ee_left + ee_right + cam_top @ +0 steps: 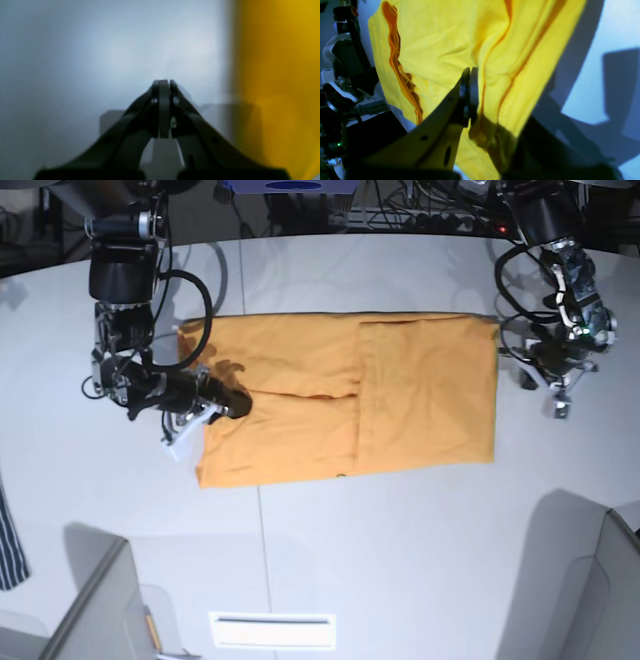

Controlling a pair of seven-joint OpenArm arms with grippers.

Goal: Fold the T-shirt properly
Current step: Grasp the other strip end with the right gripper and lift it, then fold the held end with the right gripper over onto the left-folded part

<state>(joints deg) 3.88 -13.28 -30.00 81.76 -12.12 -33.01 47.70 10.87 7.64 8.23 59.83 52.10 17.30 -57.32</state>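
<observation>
The orange-yellow T-shirt (420, 400) lies flat on the white table (330, 550), with one panel folded over its right half. My right gripper (238, 402) reaches in from the left over the shirt's left part. In the right wrist view the right gripper (471, 75) is shut, with a fold of the T-shirt (440, 37) pinched in it and cloth draped over one finger. My left gripper (560, 408) hangs over bare table just right of the shirt. Seen from the left wrist, the left gripper (163, 83) is shut on nothing, and the T-shirt (275, 75) is a blur at the right.
A dark striped garment (8, 540) shows at the left edge. Grey panels stand at the front left (100, 610) and front right (590, 590). Cables (400, 215) run along the table's far edge.
</observation>
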